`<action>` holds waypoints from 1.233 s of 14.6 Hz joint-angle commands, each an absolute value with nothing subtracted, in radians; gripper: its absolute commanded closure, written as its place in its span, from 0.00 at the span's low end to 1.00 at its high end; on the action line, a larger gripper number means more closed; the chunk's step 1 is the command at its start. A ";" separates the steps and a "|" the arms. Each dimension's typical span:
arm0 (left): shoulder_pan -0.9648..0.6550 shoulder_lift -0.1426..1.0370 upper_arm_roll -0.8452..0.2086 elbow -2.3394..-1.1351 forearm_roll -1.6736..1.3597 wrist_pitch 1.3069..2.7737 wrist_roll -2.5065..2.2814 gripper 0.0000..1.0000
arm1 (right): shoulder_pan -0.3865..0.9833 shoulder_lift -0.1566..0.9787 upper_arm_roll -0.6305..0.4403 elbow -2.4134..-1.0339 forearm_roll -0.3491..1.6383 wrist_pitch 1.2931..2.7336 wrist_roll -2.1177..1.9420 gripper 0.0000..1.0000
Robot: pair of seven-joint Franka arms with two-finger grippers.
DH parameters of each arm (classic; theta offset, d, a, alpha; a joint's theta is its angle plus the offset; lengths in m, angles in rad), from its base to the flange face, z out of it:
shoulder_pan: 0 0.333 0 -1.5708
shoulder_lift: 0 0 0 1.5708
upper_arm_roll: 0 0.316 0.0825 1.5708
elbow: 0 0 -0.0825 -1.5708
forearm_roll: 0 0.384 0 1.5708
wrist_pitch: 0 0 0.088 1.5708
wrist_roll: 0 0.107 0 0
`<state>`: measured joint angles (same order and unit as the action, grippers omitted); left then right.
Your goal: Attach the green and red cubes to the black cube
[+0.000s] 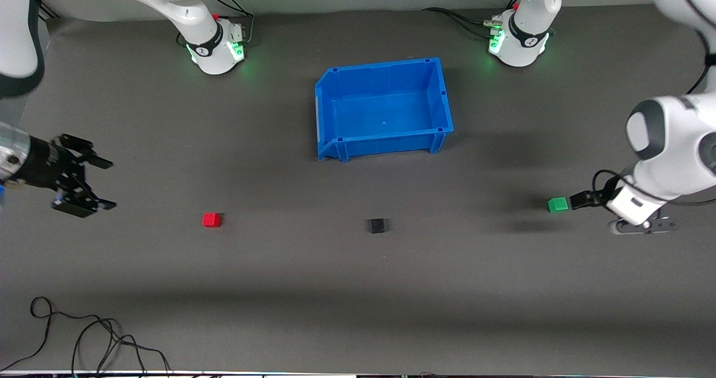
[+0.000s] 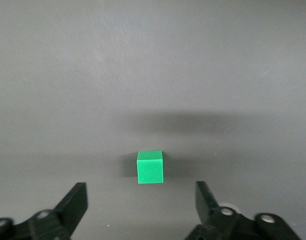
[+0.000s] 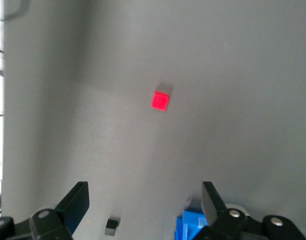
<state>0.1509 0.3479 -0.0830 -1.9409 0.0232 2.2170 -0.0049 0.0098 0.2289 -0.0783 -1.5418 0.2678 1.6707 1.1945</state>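
Note:
The green cube (image 1: 557, 204) lies on the grey mat toward the left arm's end. The black cube (image 1: 377, 225) lies mid-table, nearer the front camera than the blue bin. The red cube (image 1: 211, 220) lies toward the right arm's end. My left gripper (image 1: 582, 200) is in the air near the green cube, open and empty. In the left wrist view the green cube (image 2: 150, 167) sits just ahead of the gripper (image 2: 141, 192), apart from both fingers. My right gripper (image 1: 106, 183) is open and empty, in the air at the right arm's end. Its wrist view (image 3: 145, 192) shows the red cube (image 3: 160, 100) and black cube (image 3: 112, 226).
An empty blue bin (image 1: 330, 109) stands mid-table, farther from the front camera than the cubes; a corner shows in the right wrist view (image 3: 190, 227). Loose black cables (image 1: 84, 339) lie by the mat's front edge. Both arm bases (image 1: 218, 48) (image 1: 517, 42) stand at the back.

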 commanded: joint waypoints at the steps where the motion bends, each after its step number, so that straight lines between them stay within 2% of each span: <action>1: 0.167 0.434 -0.086 -1.934 0.026 2.258 -0.021 0.13 | 0.011 0.276 -0.115 -1.624 0.347 1.745 1.218 0.00; 5: 0.146 0.477 -0.087 -1.936 0.026 2.272 -0.040 0.16 | 0.020 0.322 -0.115 -1.834 0.418 2.041 1.197 0.00; 7: 0.147 0.518 -0.087 -1.936 0.026 2.296 -0.040 0.19 | 0.026 0.372 -0.114 -1.890 0.463 2.155 1.166 0.00; 10: 0.134 0.534 -0.087 -1.931 0.028 2.312 -0.040 0.36 | 0.029 0.472 -0.114 -1.902 0.566 2.224 1.086 0.00; 14: 0.132 0.575 -0.086 -1.930 0.041 2.356 -0.035 0.38 | 0.037 0.561 -0.103 -1.904 0.615 2.308 1.063 0.00; 16: 0.132 0.572 -0.086 -1.927 0.044 2.353 -0.034 0.53 | 0.064 0.583 -0.103 -1.904 0.649 2.341 1.063 0.00; 18: 0.136 0.565 -0.086 -1.924 0.044 2.338 -0.028 0.74 | 0.071 0.597 -0.103 -1.902 0.661 2.349 1.063 0.00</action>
<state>0.1422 0.5728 -0.0902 -1.9327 0.0307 2.3516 -0.0215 0.0569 0.5867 -0.0995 -1.9093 0.6214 2.3315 1.0833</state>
